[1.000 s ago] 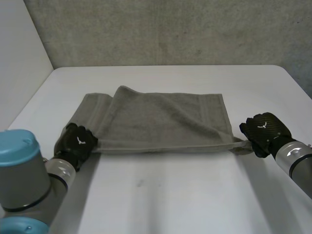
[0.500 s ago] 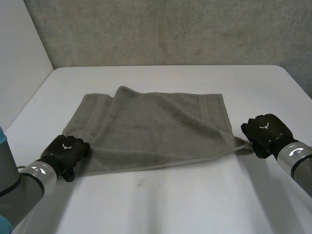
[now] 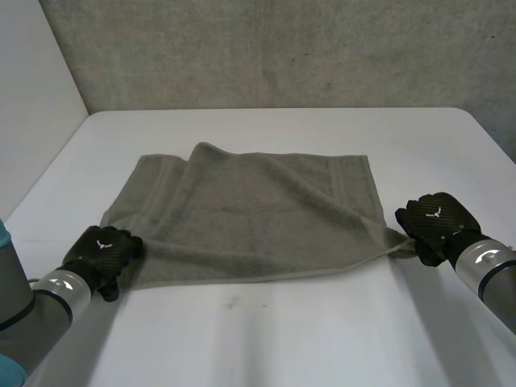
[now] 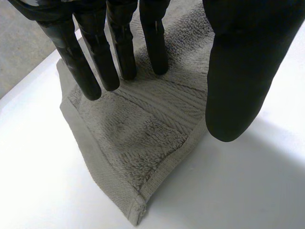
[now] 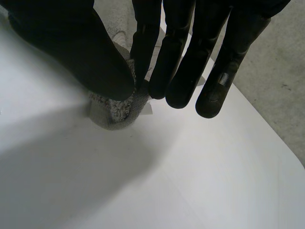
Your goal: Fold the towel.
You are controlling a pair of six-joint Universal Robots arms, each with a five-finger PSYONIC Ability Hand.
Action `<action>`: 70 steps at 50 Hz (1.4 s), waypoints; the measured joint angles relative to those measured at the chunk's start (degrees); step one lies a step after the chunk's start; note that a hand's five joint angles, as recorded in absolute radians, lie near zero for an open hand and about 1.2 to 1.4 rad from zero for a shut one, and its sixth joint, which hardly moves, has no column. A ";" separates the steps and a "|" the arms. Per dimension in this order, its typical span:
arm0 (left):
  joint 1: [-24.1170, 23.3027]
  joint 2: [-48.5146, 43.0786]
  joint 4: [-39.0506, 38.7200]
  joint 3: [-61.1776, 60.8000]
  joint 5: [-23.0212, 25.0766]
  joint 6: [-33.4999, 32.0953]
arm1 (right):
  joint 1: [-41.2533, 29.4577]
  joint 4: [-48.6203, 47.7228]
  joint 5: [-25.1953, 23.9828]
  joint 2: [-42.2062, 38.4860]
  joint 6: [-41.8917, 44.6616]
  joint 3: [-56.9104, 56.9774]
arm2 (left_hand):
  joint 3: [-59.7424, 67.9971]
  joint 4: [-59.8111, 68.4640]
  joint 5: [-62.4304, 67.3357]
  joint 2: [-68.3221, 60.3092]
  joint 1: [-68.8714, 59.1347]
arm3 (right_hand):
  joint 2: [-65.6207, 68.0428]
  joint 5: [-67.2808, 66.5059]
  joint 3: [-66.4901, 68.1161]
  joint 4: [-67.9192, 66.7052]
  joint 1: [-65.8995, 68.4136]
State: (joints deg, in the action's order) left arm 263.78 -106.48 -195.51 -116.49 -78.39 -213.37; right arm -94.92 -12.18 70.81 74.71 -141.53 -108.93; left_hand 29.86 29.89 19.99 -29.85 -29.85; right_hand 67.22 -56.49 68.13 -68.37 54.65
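Soft, moderate light fell from above on the white table (image 3: 266, 339), which looked pale and matte. The towel (image 3: 250, 210) laid a thin, soft-edged shadow along its near edge and held darker bands in the fold at its far left corner. The concrete wall (image 3: 282, 48) behind was evenly and rather dimly lit. In the wrist views the left hand (image 4: 243, 71) and right hand (image 5: 190, 57) showed as near-black shapes with faint highlights along the fingers, set against much brighter table.
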 measured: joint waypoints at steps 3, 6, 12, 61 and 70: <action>-0.04 -0.97 -0.47 0.27 -0.04 -0.16 | 0.00 -0.11 -0.07 0.00 0.02 -0.15 | 0.48 0.44 0.49 -0.50 -0.53 | 0.00 0.00 0.00 0.00 0.00; -0.08 -1.69 -0.68 0.59 -0.04 -0.22 | 0.01 -0.13 -0.27 0.00 0.03 -0.26 | 1.36 1.41 1.35 -1.52 -1.59 | 0.00 0.00 0.00 0.00 0.00; -0.11 -2.64 -0.91 1.38 -0.02 -0.23 | 0.06 -0.14 -0.88 0.00 0.03 -0.43 | 4.89 4.85 4.73 -4.93 -5.01 | 0.00 0.00 0.00 0.00 0.00; -0.09 -2.64 0.59 4.86 0.46 -0.03 | 0.20 0.47 -0.84 0.29 0.06 -0.01 | 39.68 39.73 39.31 -39.84 -38.09 | 0.00 -0.14 0.00 0.00 0.00; 0.03 2.27 4.72 3.96 1.24 -0.13 | 0.32 2.22 -0.64 0.98 0.01 0.78 | 39.75 39.83 39.36 -39.87 -38.36 | 0.00 -0.14 0.00 0.00 0.00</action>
State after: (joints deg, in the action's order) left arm 263.81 -104.21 -190.78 -112.52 -77.15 -213.49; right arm -94.60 -9.95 70.17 75.68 -141.52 -108.15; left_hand 69.61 69.72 59.35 -69.72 -68.21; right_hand 67.22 -56.63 68.13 -68.38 54.65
